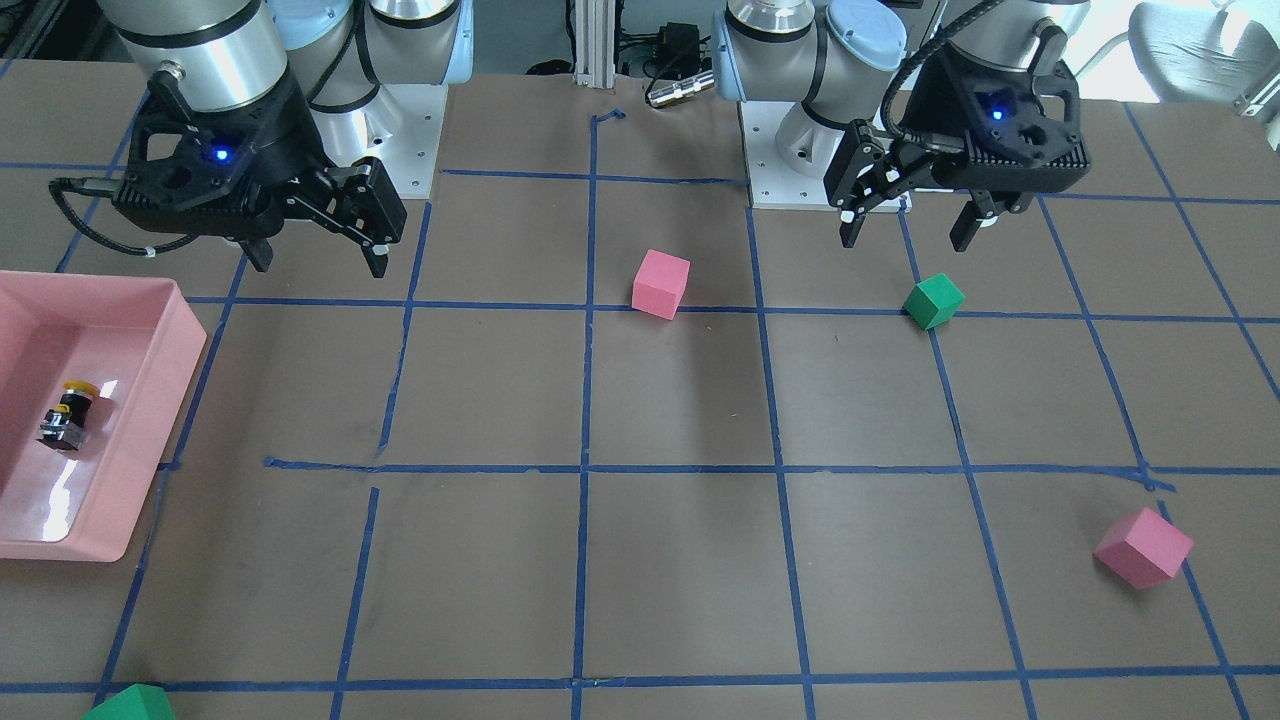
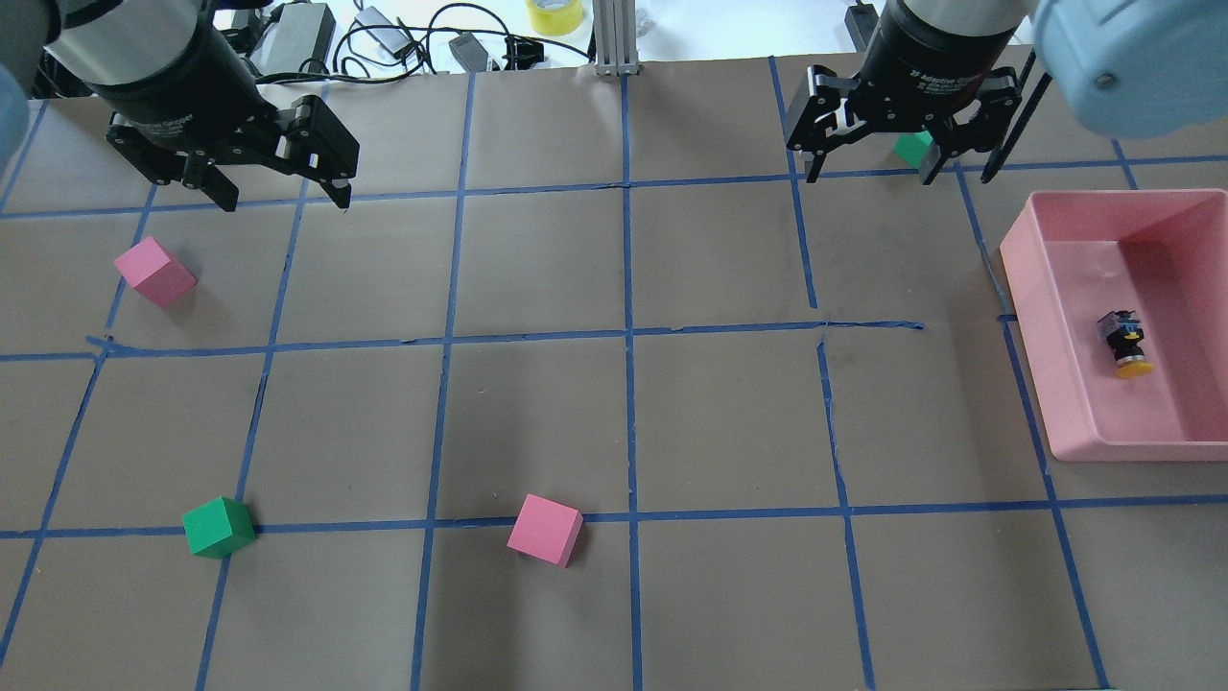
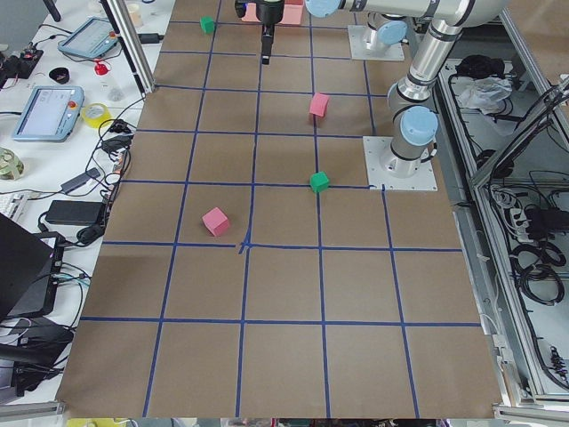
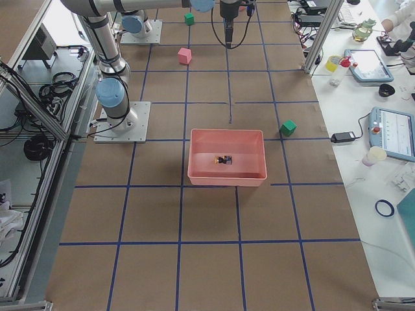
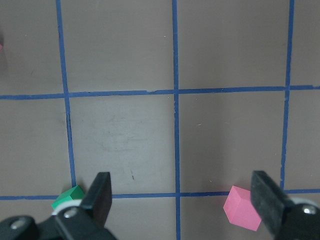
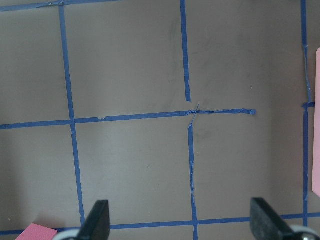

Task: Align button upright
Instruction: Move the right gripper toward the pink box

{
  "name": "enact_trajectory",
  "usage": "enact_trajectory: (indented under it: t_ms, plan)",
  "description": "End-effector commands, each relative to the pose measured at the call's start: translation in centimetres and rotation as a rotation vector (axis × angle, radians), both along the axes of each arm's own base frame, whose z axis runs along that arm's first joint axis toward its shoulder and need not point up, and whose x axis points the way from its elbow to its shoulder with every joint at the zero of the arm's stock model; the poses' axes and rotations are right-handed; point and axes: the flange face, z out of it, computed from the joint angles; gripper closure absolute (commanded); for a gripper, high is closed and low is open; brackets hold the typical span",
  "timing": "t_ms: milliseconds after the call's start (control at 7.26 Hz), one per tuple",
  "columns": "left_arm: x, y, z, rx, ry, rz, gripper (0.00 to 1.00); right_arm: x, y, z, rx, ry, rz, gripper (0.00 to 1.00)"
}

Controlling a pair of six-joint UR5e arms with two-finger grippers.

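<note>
A green cube showed only as a sliver behind the right pincer in the overhead view, and the front-facing view cut it off at the bottom edge. The button lay on its side inside a glossy pink tray at 3 o'clock on the desk. Its round yellow cap pointed toward about 5 o'clock, and its black-and-grey body was too small to make out in detail. The right pincer and the left pincer hung above the desk at 1 and 11 o'clock, both spread wide and holding nothing. Two matte pink cubes and a second green cube sat well apart on brown paper gridded with blue tape. Cables and a yellow tape roll lay beyond the far edge.
</note>
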Motion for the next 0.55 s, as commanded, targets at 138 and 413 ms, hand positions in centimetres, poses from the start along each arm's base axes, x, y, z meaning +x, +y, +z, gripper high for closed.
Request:
enact_trajectory:
  t_ms: [138, 413]
  plan:
    - [0.02, -0.01, 0.0, 0.0, 0.001, 0.0, 0.0, -0.26, -0.06, -0.26, 0.009, 0.004, 0.001, 0.0]
    - [0.02, -0.08, -0.06, 0.0, 0.001, 0.0, 0.0, -0.88, -0.31, -0.34, 0.01, 0.004, -0.003, 0.0]
